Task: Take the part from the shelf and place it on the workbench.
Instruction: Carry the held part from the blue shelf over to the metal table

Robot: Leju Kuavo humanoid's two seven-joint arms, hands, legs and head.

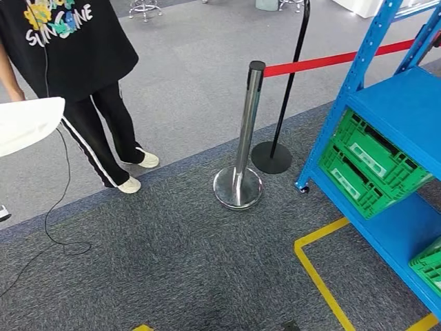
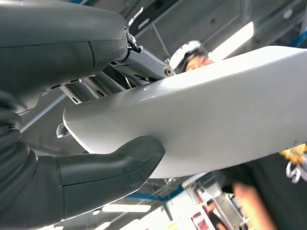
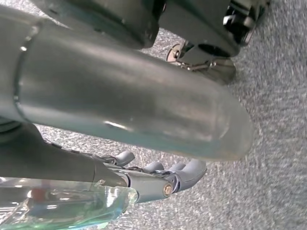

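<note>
The part (image 1: 26, 124) is a long, smooth white panel that juts in at the left edge of the head view, held above the carpet. In the left wrist view my left hand (image 2: 72, 143) grips this white part (image 2: 217, 110), with the thick thumb (image 2: 108, 167) on one face and the darker fingers (image 2: 145, 64) on the other. My right hand (image 3: 145, 110) hangs over grey carpet with its fingers (image 3: 173, 175) stretched out and nothing in it. The blue shelf (image 1: 406, 103) stands at the right.
A person (image 1: 78, 62) in a black shirt stands at the far left, close to the part. A chrome post (image 1: 244, 138) with a red belt (image 1: 333, 61) stands mid-floor beside a black stand base (image 1: 271, 157). Green crates (image 1: 372, 162) lie on the shelf. Yellow floor tape (image 1: 317, 276) and a black cable (image 1: 57, 207) cross the carpet.
</note>
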